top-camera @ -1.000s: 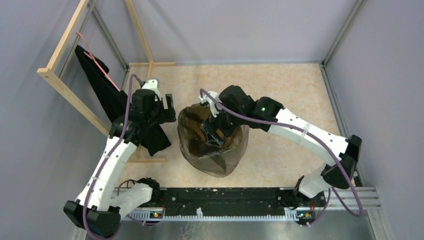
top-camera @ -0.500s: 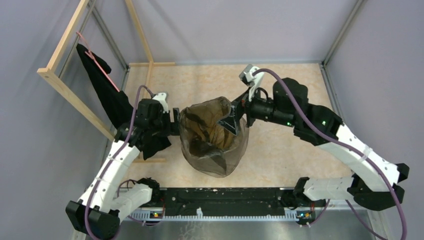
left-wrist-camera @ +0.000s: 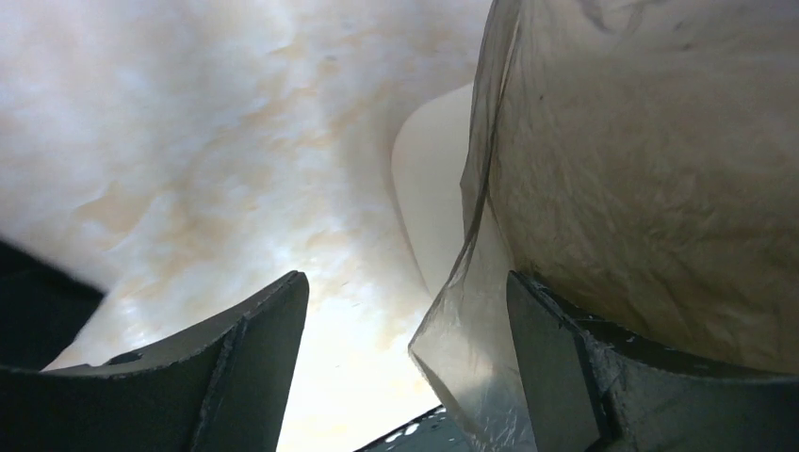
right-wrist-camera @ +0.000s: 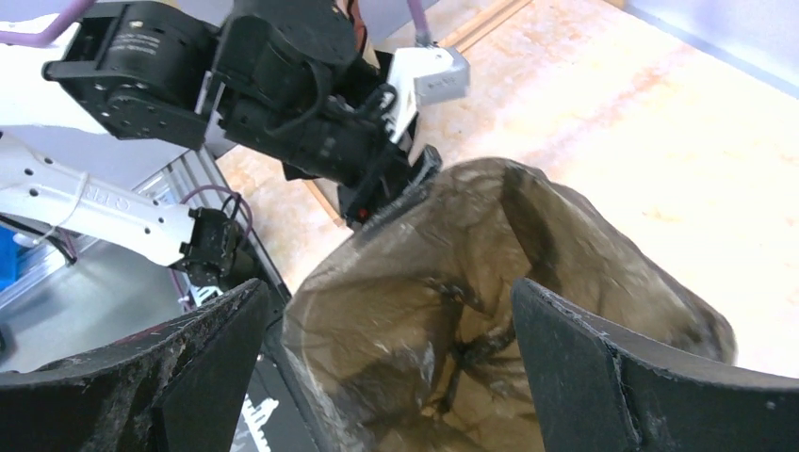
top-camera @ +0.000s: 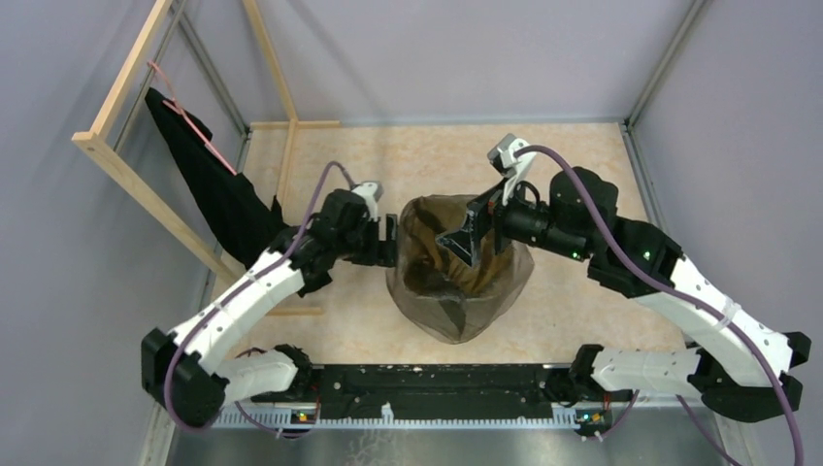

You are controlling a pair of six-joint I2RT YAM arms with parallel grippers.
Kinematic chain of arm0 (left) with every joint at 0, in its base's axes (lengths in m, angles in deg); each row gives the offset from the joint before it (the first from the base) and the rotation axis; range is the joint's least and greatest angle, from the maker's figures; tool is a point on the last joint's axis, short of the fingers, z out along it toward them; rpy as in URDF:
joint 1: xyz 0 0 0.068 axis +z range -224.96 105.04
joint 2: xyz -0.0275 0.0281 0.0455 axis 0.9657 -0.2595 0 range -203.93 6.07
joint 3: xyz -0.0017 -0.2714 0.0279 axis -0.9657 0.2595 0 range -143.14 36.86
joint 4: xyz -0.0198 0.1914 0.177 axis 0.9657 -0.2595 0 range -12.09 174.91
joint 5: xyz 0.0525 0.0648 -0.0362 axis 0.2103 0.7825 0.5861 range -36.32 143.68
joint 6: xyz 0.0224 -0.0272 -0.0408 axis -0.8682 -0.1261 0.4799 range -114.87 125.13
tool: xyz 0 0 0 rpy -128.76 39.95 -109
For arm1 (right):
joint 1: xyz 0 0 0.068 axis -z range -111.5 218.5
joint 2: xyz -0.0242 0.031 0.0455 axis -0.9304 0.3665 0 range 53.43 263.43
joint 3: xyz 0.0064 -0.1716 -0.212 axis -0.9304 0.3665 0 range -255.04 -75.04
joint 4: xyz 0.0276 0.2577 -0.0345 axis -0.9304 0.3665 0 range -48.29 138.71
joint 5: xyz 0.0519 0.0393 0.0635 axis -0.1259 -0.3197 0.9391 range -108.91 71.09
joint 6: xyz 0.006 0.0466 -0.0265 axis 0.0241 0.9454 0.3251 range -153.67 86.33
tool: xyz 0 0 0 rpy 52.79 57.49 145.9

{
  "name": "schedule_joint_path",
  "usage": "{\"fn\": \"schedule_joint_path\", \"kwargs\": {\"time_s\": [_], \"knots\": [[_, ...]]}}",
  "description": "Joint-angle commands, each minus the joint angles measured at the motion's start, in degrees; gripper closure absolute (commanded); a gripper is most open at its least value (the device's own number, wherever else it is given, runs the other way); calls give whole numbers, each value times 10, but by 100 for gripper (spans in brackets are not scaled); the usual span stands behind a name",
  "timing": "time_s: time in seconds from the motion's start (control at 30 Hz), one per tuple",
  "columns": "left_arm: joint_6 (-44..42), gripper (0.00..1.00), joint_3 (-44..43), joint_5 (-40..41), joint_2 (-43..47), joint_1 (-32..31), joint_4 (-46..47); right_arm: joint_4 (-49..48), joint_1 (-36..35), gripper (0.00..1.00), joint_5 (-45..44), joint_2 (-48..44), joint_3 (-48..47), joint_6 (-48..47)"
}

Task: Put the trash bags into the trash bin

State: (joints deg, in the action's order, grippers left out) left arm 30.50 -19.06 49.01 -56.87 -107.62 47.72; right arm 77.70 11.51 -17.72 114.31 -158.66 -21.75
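Note:
The trash bag (top-camera: 464, 291), thin brown-black see-through film, is draped over and into the trash bin and covers almost all of it in the top view. In the left wrist view, a strip of the cream bin wall (left-wrist-camera: 429, 184) shows beside the bag (left-wrist-camera: 650, 169). My left gripper (top-camera: 390, 243) is open at the bag's left rim, with a fold of film lying against its right finger (left-wrist-camera: 565, 367). My right gripper (top-camera: 473, 225) is wide open above the bag's mouth and holds nothing. Its wrist view looks down into the lined opening (right-wrist-camera: 443, 320).
An opaque black cloth (top-camera: 213, 189) hangs from a wooden frame (top-camera: 126, 160) at the left, close behind my left arm. Grey walls enclose the beige table (top-camera: 573, 155). A black metal rail (top-camera: 437, 383) runs along the near edge.
The bin with the bag has shifted right. My left arm followed it to the bag's left rim. My right gripper came up out of the bin and now hovers open above it.

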Motion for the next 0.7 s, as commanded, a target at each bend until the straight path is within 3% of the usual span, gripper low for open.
{"fn": "schedule_joint_path", "kwargs": {"time_s": [0.0, 0.17, 0.43, 0.67], "knots": [[42, 16, -53, 5, -72, -66, 90, -9, -1, 1, -33, -41, 3, 9], [57, 15, -123, -22, -190, -119, 151, 7, -1, 1, -58, -68, 5, 16], [80, 14, -308, -67, -412, -192, 214, 16, -1, 1, -83, -105, 17, 31], [73, 15, -497, -104, -553, -217, 181, 19, -1, 1, -83, -114, 19, 40]]}}
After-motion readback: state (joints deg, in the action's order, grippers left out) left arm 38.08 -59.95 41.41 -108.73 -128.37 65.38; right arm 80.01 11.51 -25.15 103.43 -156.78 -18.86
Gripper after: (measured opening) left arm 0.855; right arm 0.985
